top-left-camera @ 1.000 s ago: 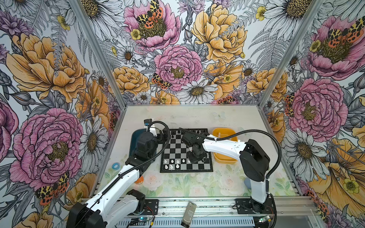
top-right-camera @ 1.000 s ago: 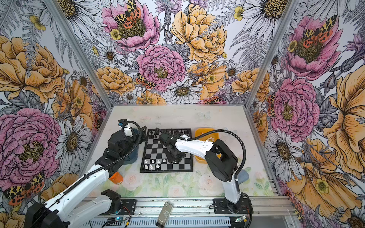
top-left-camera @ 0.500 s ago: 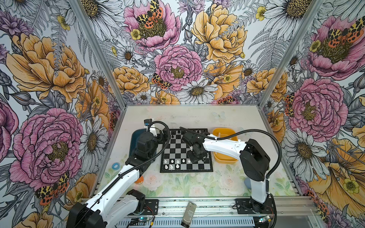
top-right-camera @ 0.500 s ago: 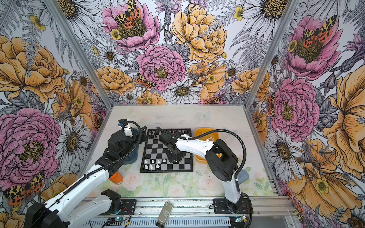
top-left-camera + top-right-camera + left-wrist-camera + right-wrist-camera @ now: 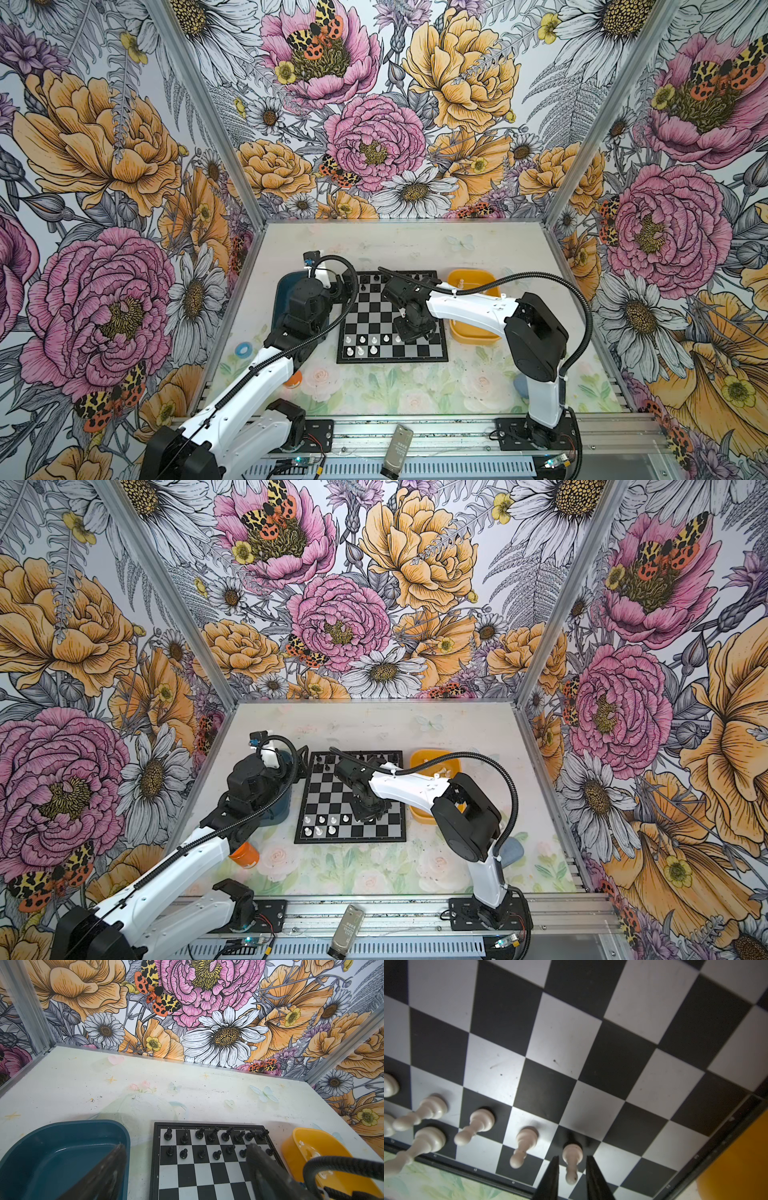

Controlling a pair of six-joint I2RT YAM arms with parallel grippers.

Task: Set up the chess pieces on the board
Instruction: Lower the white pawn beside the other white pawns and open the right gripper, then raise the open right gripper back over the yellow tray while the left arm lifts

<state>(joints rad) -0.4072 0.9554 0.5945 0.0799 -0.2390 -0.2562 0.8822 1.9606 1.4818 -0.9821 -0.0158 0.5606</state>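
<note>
Right now the R gripper (image 5: 572,1157) sits low over the board (image 5: 566,1032), at lower centre of its wrist frame. Its two black fingers (image 5: 550,1178) straddle a white pawn (image 5: 571,1165) w/ a thin gap showing on each side, so the jaws are parted and the pawn is not gripped. The pawn stands upright on a black square, one row in from the bordered edge. Four more pawns stand in the same row to its left in that frame, and taller white pieces (image 5: 425,1111) crowd the lower-left corner. In both top views the R gripper (image 5: 409,334) hangs over the lower middle of the board (image 5: 365,316) and hides that pawn. The other white pieces (image 5: 362,345) sit in two short rows at the board's lower left. Black pieces (image 5: 207,1136) fill the two rows along its upper edge. L gripper (image 5: 186,1145) hovers w/ fingers spread wide and nothing btwn them, above the gap btwn the teal tray (image 5: 52,1157) and the board. The yellow tray (image 5: 469,332) lies just right of the board, w/ at least one white piece (image 5: 460,284) inside.
</note>
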